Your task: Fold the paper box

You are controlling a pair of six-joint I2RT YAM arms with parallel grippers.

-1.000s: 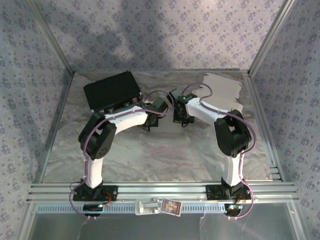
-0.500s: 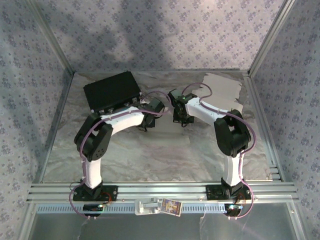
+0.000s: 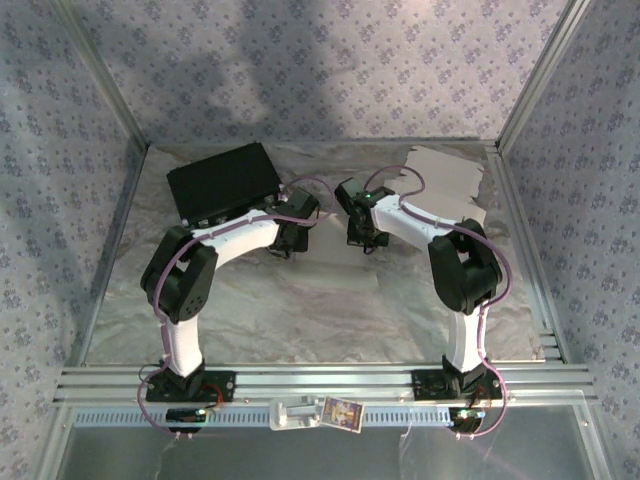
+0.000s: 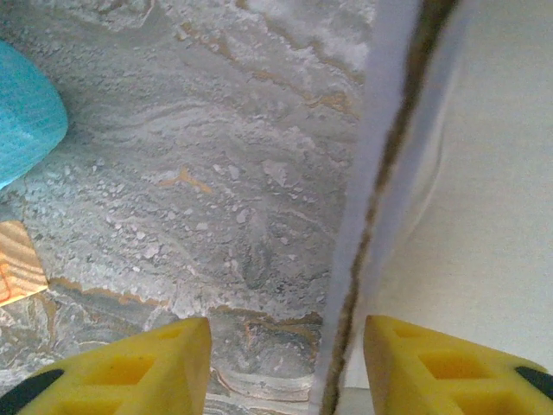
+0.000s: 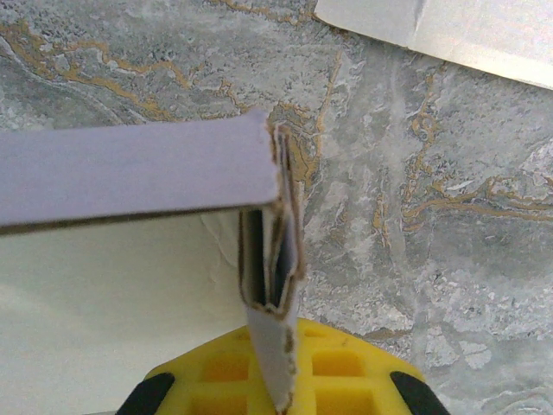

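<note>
Paper box (image 4: 484, 216) wall stands inside the left gripper (image 4: 289, 350).

The paper box (image 4: 380, 173) wall is running off the left wrist view at top and bottom, its near edge blurring. The bottom border is cutting off the yellow fingers (image 4: 138, 367) of the left tool (image 4: 285, 333). A blue thing (image 4: 26, 112) and a tan piece (image 4: 15, 275) are sitting half out of frame, too cropped to identify. In the right wrist view the paper box is hiding part of the right tool (image 5: 275, 367), and the top border is cropping a flat cardboard sheet (image 5: 449, 30).
</note>
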